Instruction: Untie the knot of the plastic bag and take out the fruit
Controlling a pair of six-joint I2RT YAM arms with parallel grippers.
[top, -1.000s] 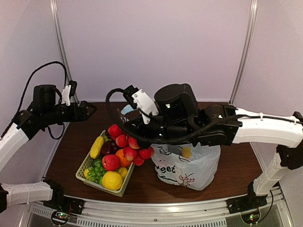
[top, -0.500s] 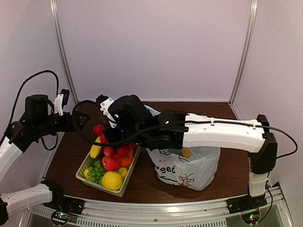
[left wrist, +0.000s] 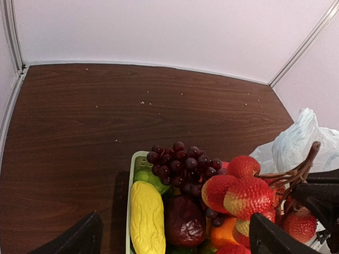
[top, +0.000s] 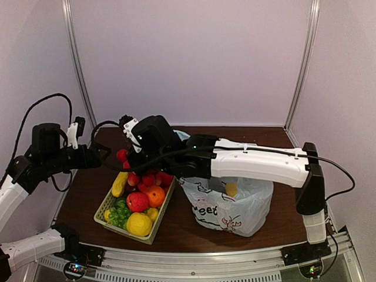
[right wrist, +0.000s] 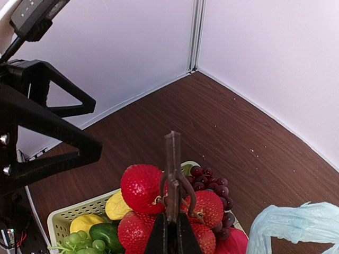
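Starting with the plastic bag, slumping at 4 o'clock on the dark wood-grain table — thin, crinkled, translucent pale blue film carrying dark print low on its side, with one small yellow fruit showing through. Sitting just beside it at 9 o'clock: a pale green lattice basket, brimming with a lumpy lemon, green grapes, a smooth red apple and a ridged yellow piece. Dangling over the basket's 12 o'clock end: a bumpy red fruit cluster on a brown stem. Pinching that stem — the right gripper, fingers pressing fully together. Hovering at 10 o'clock: the left gripper, fingers spreading wide, gripping nothing.
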